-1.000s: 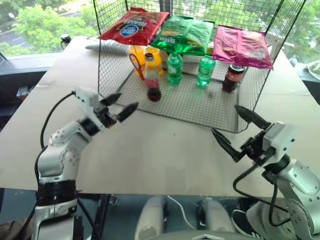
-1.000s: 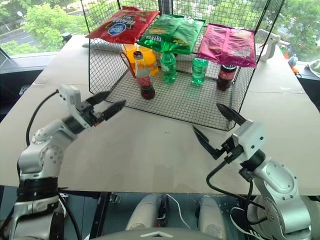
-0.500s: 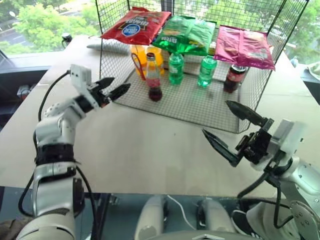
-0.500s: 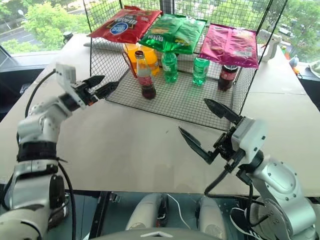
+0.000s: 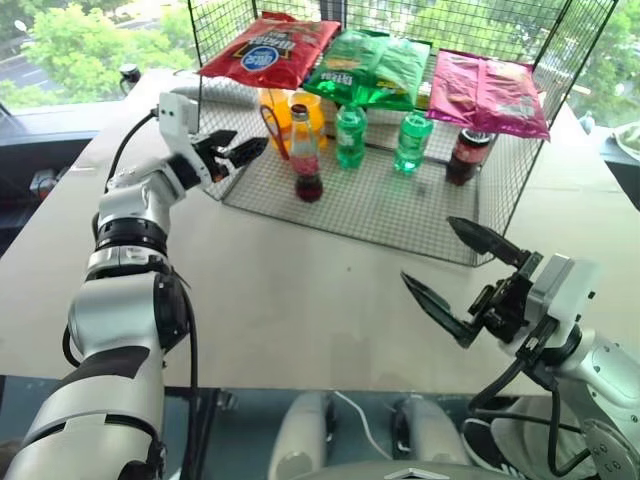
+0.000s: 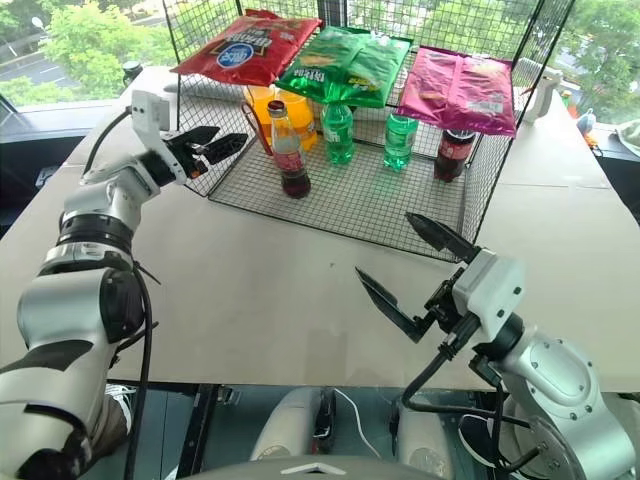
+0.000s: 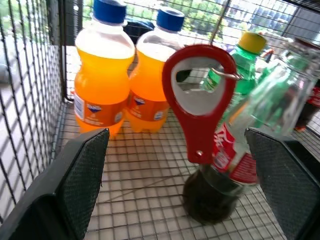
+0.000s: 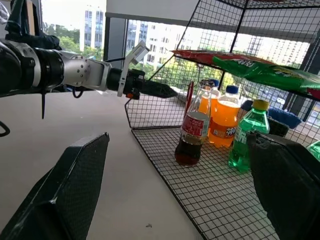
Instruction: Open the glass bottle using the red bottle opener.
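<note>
Left gripper advanced toward red bottle opener; jaws apart.

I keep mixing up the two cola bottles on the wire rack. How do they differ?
The clear glass cola bottle is taller, with a narrow neck and cola filling its lower part alone; the stubby dark plastic cola bottle looks dark throughout. The glass one stands toward the rack's left with the red bottle opener hanging beside it; the plastic one stands at the right. Both stand upright and wear red labels.
</note>
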